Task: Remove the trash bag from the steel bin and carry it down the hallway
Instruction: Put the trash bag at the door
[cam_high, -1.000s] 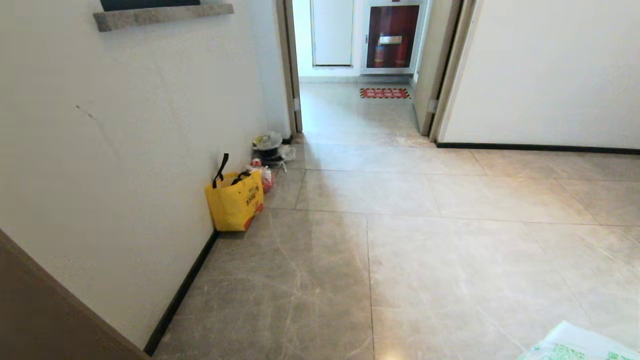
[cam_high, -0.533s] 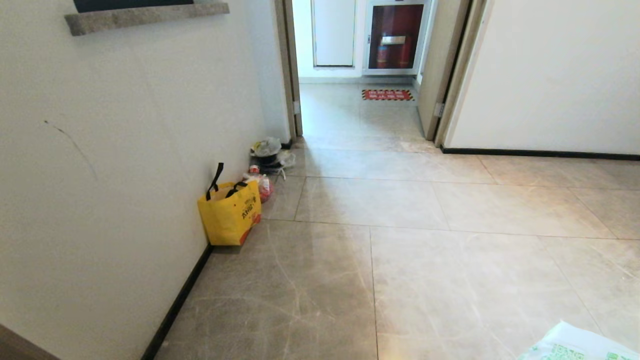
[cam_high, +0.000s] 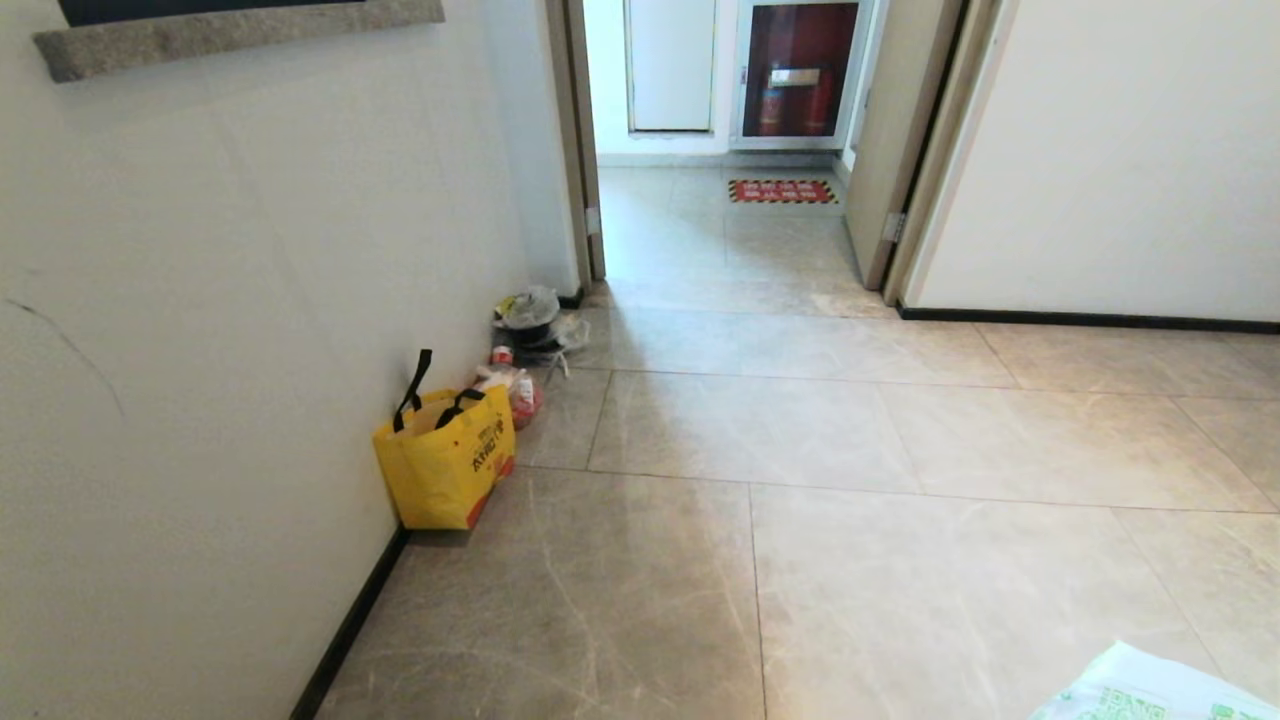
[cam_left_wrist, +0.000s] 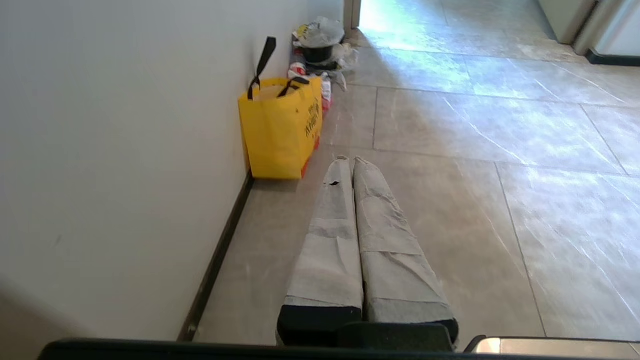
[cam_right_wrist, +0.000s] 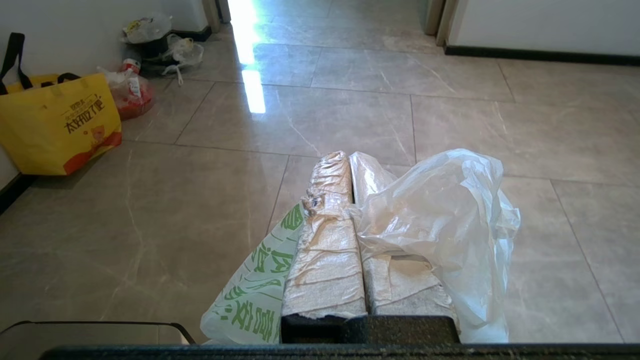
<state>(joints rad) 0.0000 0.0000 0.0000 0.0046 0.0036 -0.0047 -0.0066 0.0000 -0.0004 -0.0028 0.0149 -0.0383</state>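
A yellow tote (cam_high: 445, 465) stood against the left wall, with a heap of rubbish (cam_high: 527, 325) beyond it near the doorway (cam_high: 720, 150). The left pincer (cam_left_wrist: 349, 162) was clenched on nothing, held out over the tiles. To the right, the right pincer (cam_right_wrist: 345, 160) was clenched on the trash bag (cam_right_wrist: 440, 210), whose corner showed at the near right of the head view. No bin showed, so the removal looked done; the hallway (cam_high: 850, 430) stretched ahead, leaving only the carry.

Crinkly white trash bag (cam_right_wrist: 440, 220) above hallway (cam_right_wrist: 350, 115) tiles
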